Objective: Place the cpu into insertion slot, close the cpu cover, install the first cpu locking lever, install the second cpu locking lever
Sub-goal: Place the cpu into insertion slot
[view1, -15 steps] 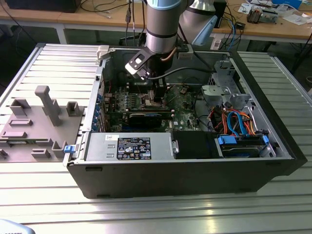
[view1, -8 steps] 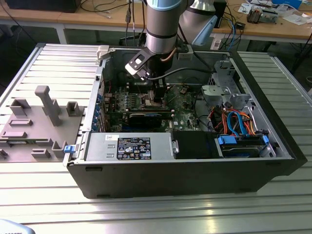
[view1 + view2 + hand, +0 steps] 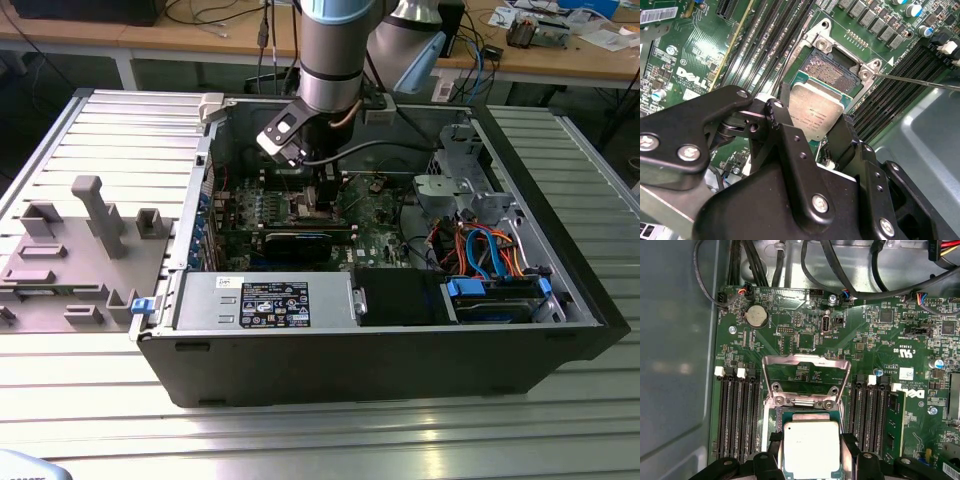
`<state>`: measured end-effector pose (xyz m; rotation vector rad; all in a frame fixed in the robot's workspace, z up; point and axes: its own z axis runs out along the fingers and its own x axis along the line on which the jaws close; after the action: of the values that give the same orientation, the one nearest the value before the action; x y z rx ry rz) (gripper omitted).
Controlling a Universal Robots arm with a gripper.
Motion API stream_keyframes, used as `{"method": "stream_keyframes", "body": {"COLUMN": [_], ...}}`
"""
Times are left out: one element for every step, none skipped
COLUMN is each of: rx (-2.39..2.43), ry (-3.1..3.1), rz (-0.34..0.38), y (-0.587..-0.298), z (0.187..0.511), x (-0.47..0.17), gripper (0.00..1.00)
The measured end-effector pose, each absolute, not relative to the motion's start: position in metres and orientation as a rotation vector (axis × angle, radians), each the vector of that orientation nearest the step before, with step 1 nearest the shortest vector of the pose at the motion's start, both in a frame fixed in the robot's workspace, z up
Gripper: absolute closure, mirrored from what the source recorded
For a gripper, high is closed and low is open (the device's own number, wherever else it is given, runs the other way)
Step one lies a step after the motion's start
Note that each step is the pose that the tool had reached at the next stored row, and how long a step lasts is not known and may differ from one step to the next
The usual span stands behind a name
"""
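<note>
- The step in hand is the first one, in my judgement: placing the cpu (image 3: 816, 107) into the insertion slot (image 3: 832, 70).
- The gripper (image 3: 815, 122) holds the cpu. Its black fingers (image 3: 850, 450) are pressed against two opposite edges of the chip, with the metal top facing up.
- The cpu is just above the insertion slot and covers only a part of it. In the second wrist view, a part of the dark contact field is uncovered on the side of the hinge.
- I cannot tell if the chip already touches the slot's rim or hangs a little over it.
- The cpu cover (image 3: 805, 359) stands open, raised from the hinge side of the insertion slot, so the recess is free.
- A thin metal rod (image 3: 920, 81), probably a locking lever, points away from one corner of the insertion slot and is not hooked.
- Long black memory slots (image 3: 737, 415) run on both sides of the insertion slot.
- In the exterior view, the arm reaches down into the open computer case (image 3: 350, 370).
- Seating the chip calls, I think, for keeping it flat and square to the recess, centred over it, with no side force on the contacts.
</note>
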<state>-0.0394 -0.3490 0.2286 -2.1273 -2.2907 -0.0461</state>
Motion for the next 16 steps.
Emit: {"method": "stream_keyframes", "body": {"rx": [-2.128,-2.129,-2.13,-2.131,-2.134,-2.137,-2.142,-2.145,-2.146,-2.146,-2.147,-2.147,-2.153,-2.156,-2.161,-2.167], "ry": [-2.29,-2.29,-2.289,-2.287,-2.285,-2.282,-2.277,-2.274,-2.274,-2.273,-2.273,-2.272,-2.267,-2.264,-2.259,-2.253], "rz": [-0.046,-0.046,-0.046,-0.046,-0.046,-0.046,-0.046,-0.047,-0.047,-0.046,-0.046,-0.046,-0.046,-0.046,-0.047,-0.046], "y": [-0.3489,-0.3489,-0.3489,-0.3488,-0.3486,-0.3483,-0.3479,-0.3475,-0.3473,-0.3473,-0.3472,-0.3471,-0.3471,-0.3471,-0.3471,-0.3471], "z": [0.2282,0.2281,0.2278,0.2275,0.2272,0.227,0.2267,0.2263,0.2261,0.2259,0.2255,0.2247,0.2239,0.2234,0.2228,0.2218], "x": [-0.0394,-0.0394,-0.0394,-0.0394,-0.0394,-0.0395,-0.0395,-0.0394,-0.0394,-0.0398,-0.0403,-0.0409,-0.0416,-0.042,-0.0428,-0.0441], "gripper": [0.45,0.45,0.45,0.45,0.45,0.45,0.45,0.45,0.45,0.45,0.45,0.45,0.45,0.45,0.45,0.45]}}
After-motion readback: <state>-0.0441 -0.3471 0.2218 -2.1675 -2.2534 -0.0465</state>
